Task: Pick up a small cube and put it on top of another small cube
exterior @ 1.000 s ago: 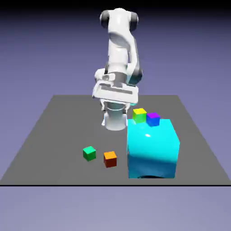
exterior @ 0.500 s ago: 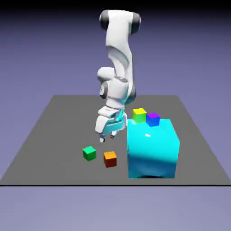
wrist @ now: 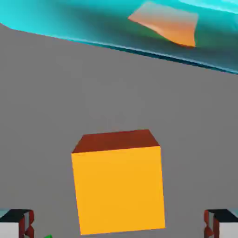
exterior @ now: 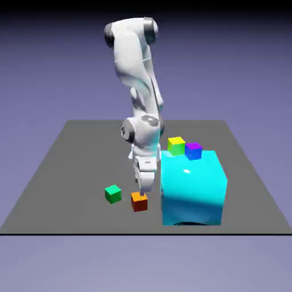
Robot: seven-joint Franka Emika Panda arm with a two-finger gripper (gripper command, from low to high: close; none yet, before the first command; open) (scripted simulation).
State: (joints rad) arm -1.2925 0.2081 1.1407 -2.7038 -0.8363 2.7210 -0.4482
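While the gripper [exterior: 141, 193] hangs just above the table [exterior: 63, 165] with its fingers [wrist: 16, 224] spread wide and holding nothing, the green cube [exterior: 113, 194] lies to their left in the exterior view, the small cube [wrist: 117, 186] sits below them, untouched, and the cyan block [exterior: 193, 187] stands near on their right.

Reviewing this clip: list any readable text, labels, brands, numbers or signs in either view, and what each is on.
None. The orange cube, green cube, yellow-green cube, purple cube, big cyan block, table and white arm all show plain, unmarked surfaces.
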